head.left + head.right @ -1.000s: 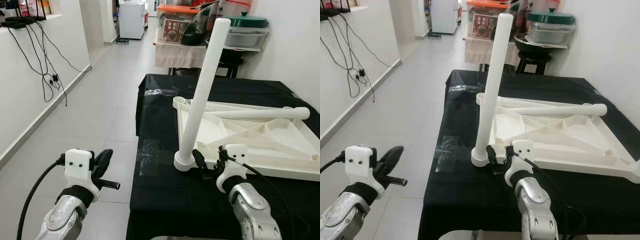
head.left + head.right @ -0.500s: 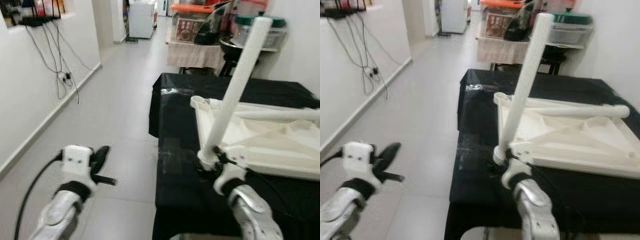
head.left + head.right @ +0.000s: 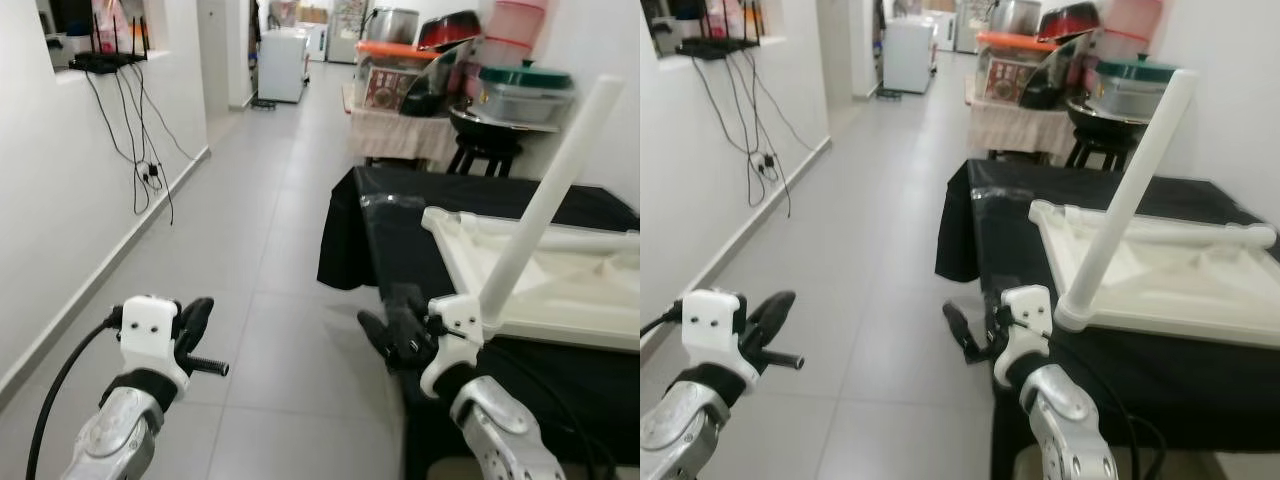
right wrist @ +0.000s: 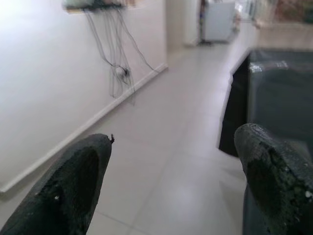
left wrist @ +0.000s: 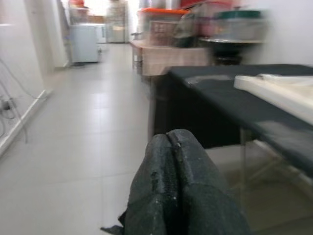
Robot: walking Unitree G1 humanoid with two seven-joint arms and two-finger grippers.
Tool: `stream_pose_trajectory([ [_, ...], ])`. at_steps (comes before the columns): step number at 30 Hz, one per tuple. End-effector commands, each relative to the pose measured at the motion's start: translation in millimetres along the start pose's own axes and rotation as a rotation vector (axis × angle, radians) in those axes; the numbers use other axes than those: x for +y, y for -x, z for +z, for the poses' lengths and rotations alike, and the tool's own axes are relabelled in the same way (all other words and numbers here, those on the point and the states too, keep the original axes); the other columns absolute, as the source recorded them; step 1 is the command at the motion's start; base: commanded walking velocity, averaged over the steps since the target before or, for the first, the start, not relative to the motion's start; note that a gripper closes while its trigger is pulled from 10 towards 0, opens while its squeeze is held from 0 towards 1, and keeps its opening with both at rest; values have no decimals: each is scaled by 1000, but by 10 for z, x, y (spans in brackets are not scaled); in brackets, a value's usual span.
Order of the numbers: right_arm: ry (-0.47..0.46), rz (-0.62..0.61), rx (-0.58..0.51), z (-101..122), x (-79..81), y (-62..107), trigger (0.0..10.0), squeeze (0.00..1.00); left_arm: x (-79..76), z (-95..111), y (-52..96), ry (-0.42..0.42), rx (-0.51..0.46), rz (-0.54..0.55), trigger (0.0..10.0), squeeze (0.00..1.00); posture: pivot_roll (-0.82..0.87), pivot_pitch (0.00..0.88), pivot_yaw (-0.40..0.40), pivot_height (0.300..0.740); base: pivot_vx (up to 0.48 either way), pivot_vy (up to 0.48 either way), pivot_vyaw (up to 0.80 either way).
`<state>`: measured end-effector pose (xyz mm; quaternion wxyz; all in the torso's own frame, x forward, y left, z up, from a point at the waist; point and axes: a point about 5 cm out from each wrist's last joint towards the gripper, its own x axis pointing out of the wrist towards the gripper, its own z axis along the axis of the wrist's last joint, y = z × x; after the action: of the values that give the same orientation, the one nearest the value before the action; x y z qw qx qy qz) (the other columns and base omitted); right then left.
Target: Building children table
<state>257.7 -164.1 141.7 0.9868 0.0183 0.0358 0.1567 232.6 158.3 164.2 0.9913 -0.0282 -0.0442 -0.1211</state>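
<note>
While my right gripper hangs spread wide off the desk's left edge, my left gripper stays pressed closed; the tabletop, leg upright at its near corner, runs out of frame.

Right gripper moving away from table leg, now spread wide at centre bottom, left of black table. Leg tilting further toward upper right of frame.
</note>
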Motion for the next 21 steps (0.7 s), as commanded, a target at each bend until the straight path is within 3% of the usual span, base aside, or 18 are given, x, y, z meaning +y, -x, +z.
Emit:
stream_pose_trajectory([
  [1,-1,17,-19,36,67,-51,10000,0,42,-11,7,-12,12,15,10000,0,-66,0,-70,740,0,480,0],
  [3,3,16,-25,48,87,-92,10000,0,36,-8,3,-5,5,15,10000,0,-64,0,-70,740,0,480,0],
  [6,-2,5,-33,66,112,-185,10000,0,40,7,-21,24,-9,31,10000,0,-60,0,-70,740,0,0,0],
  [10,-18,-1,-40,84,126,-251,10000,0,14,6,-40,1,-2,9,10000,0,-61,0,-70,740,0,0,0],
  [21,-50,5,-40,69,111,-275,10000,0,-14,-24,-89,45,-7,-37,10000,0,-72,0,-72,740,0,0,0],
])
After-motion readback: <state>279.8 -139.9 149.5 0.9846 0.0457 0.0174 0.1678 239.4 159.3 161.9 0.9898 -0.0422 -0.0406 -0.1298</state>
